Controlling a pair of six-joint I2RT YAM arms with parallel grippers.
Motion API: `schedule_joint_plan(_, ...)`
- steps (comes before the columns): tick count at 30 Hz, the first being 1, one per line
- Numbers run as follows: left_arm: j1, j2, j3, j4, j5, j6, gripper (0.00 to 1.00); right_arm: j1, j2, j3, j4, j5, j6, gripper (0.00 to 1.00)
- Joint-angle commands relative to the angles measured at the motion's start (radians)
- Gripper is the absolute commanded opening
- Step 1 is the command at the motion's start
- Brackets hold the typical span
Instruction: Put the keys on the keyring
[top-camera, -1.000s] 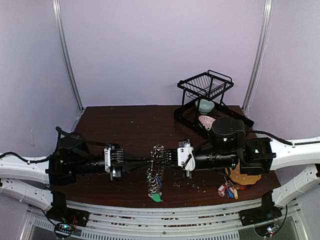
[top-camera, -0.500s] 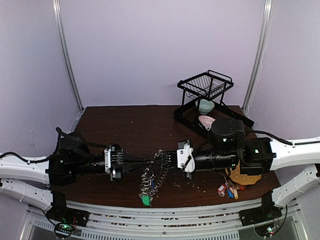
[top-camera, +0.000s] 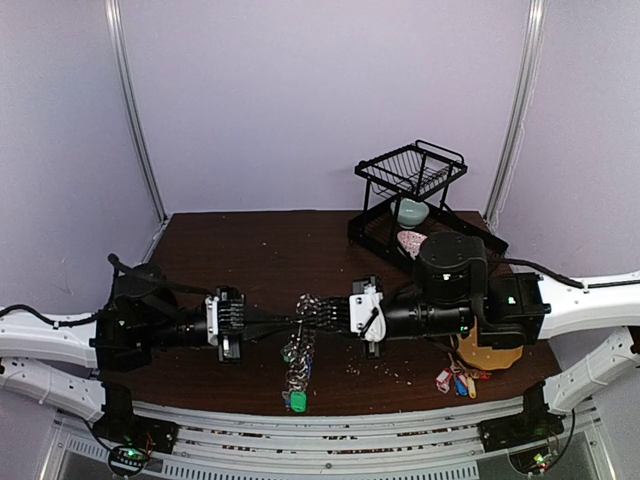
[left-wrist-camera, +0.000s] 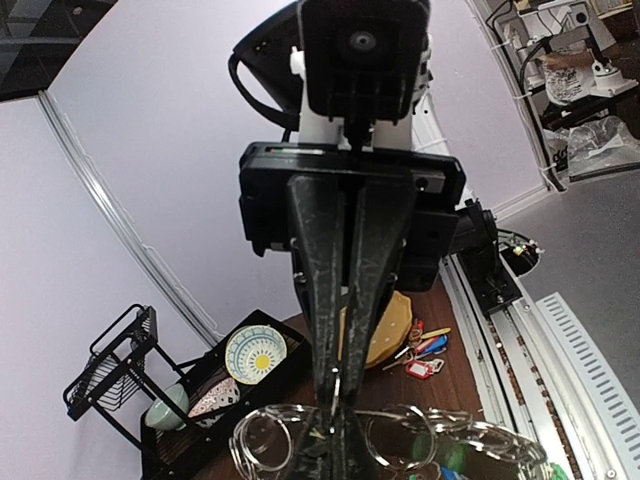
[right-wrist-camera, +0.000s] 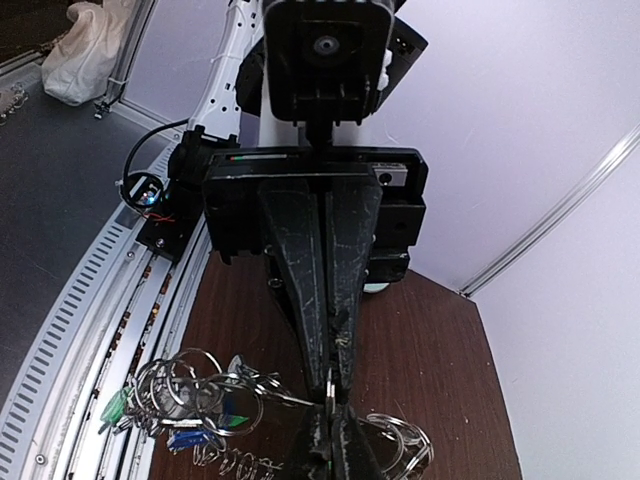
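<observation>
Green shows nearest to us: a green-tagged key (top-camera: 297, 401) at the bottom end of the keyring (top-camera: 297, 358), whose string of metal loops runs down toward the near edge of the worktop (top-camera: 250, 250); we cannot tell whether that tag rests on the wood or hangs just above it. Beyond it the left arm (top-camera: 150, 320) and the right arm (top-camera: 450, 300) meet tip to tip over the middle of the worktop. The left jaws are pressed together on a wire loop of the keyring, and the right jaws, facing them, are likewise pinched shut on a loop beside it, so the ring's upper part is bunched between them. From the right wrist we make out a blue tag (right-wrist-camera: 188, 440) among the loops. Off to the right a loose bunch of red, yellow and blue tagged keys (top-camera: 455, 380) lies on the wood, just beside a yellowish disc (top-camera: 490, 355). Farthest back, a black wire rack (top-camera: 410, 175) holds a pale green bowl (top-camera: 411, 211) and a patterned plate (top-camera: 412, 242).
</observation>
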Motion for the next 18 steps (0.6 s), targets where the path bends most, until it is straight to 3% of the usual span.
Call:
schedule_joint_plan(1,0.005,-0.063,-0.017,0.026,-0.032,0.154,0.00,0.008,-0.029,0.016,0.028,0.006,0.004,0.11)
schedule_joint_plan(6,-0.031,-0.163,-0.041,-0.083,-0.148,0.468,0.00,0.000,-0.085,-0.007,-0.014,0.009,0.076,0.29)
schedule_joint_plan(10,-0.099,-0.178,-0.010,-0.209,-0.266,0.679,0.00,-0.056,-0.123,-0.015,-0.063,0.014,0.273,0.41)
schedule_joint_plan(13,-0.117,-0.156,0.014,-0.262,-0.317,0.724,0.00,-0.129,-0.117,0.005,-0.125,0.097,0.514,0.43)
schedule_joint_plan(18,-0.118,-0.159,0.002,-0.253,-0.300,0.662,0.00,-0.271,-0.090,0.017,-0.408,0.341,0.952,0.44)
